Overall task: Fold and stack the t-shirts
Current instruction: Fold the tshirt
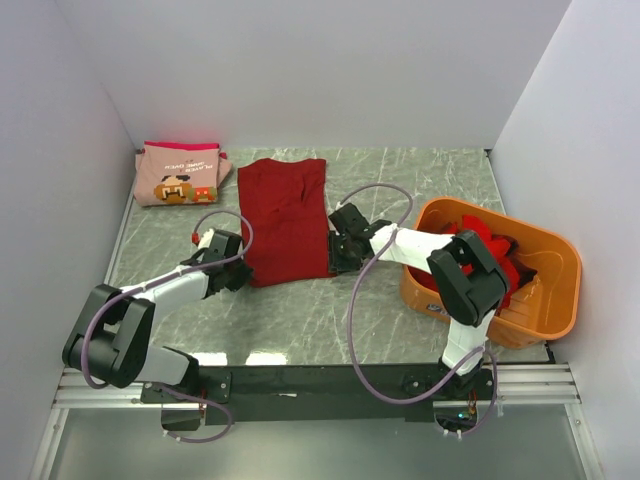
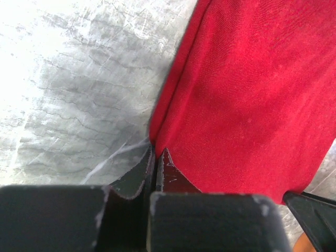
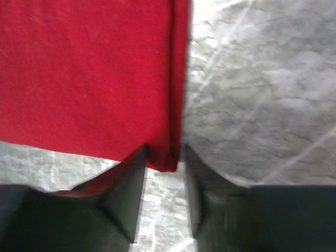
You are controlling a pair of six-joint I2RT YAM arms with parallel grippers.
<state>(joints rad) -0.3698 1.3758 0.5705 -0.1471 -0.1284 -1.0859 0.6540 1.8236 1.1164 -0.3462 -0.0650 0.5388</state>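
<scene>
A dark red t-shirt (image 1: 285, 220), folded into a long strip, lies flat in the middle of the table. My left gripper (image 1: 236, 272) is at its near left corner. In the left wrist view the jaws (image 2: 156, 153) are shut, with the corner of the red cloth (image 2: 247, 94) pinched at their tips. My right gripper (image 1: 341, 256) is at the near right corner. In the right wrist view it is open (image 3: 164, 157), with the corner of the shirt (image 3: 89, 68) between its fingers. A folded pink t-shirt (image 1: 178, 172) with a brown pixel face lies at the back left.
An orange tub (image 1: 545, 275) stands at the right with more dark red shirts (image 1: 490, 250) in it, close behind the right arm. Grey walls close in the table on the left, back and right. The marble tabletop (image 1: 420, 180) shows around the shirts.
</scene>
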